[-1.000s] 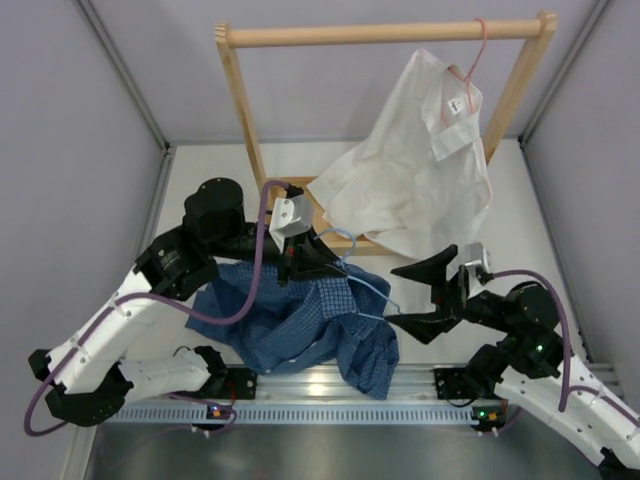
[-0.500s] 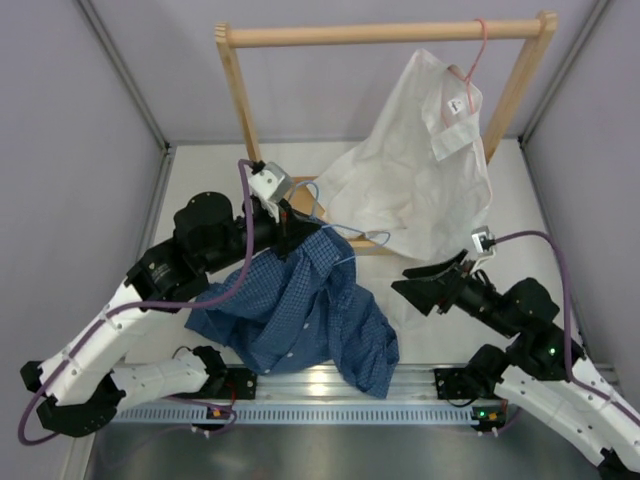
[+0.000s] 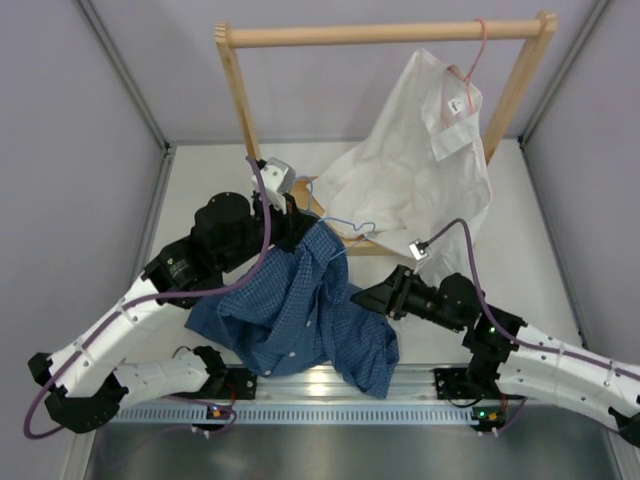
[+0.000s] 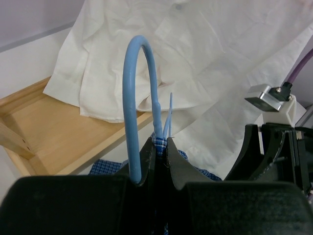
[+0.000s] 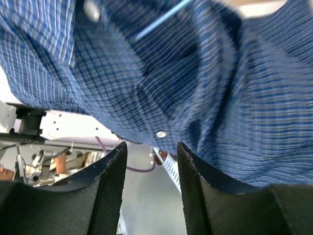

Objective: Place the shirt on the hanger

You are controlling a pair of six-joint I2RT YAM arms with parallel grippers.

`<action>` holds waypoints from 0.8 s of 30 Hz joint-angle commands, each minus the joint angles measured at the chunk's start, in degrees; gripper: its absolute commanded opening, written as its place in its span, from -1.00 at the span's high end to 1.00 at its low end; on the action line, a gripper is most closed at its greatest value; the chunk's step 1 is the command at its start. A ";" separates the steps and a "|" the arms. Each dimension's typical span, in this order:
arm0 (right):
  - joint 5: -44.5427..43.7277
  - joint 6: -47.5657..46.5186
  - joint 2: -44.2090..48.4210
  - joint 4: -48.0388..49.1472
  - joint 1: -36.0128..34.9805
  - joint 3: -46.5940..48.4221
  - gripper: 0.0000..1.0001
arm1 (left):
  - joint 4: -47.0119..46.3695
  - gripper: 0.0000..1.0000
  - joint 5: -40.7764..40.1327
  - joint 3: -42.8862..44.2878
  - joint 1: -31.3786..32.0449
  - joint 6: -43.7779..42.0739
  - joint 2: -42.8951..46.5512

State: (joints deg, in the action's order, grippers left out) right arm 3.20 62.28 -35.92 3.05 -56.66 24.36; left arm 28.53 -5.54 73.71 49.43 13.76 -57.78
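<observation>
Two grey walls (image 3: 70, 120) flank the white table (image 3: 200, 175); left gripper (image 4: 157, 144) pinches the hanger (image 4: 131, 98), right gripper (image 5: 149, 147) spread.

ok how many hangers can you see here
2. The light-blue hanger is pinched in the left gripper, above the checked shirt. The pink hanger hooks over the wooden rail at top right, carrying the white shirt. More could be hidden under the shirts.

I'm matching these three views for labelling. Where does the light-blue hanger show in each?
Top external: the hanger is near centre, its wire just above the shirt.
Left wrist: its hook is left of centre, rising from the left gripper, whose jaws are shut on it.
Right wrist: a thin blue line at the top.
Shared landmark: the shirt.
</observation>
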 commanded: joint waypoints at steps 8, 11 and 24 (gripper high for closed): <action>-18.04 8.12 -11.79 16.64 -11.97 -0.72 0.24 | -7.62 1.00 -1.05 -3.22 0.05 1.97 0.91; -21.47 9.17 -13.21 16.81 -13.64 -0.45 0.24 | -8.05 1.00 -1.14 -3.75 0.05 1.80 1.35; -29.04 13.48 -13.47 14.09 -17.16 -2.38 0.05 | -9.02 1.00 -2.72 -5.42 0.05 1.45 3.02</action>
State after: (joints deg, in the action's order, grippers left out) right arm -21.71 73.82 -50.00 15.09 -72.36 22.81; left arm 24.58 -6.96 68.66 49.43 14.94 -56.38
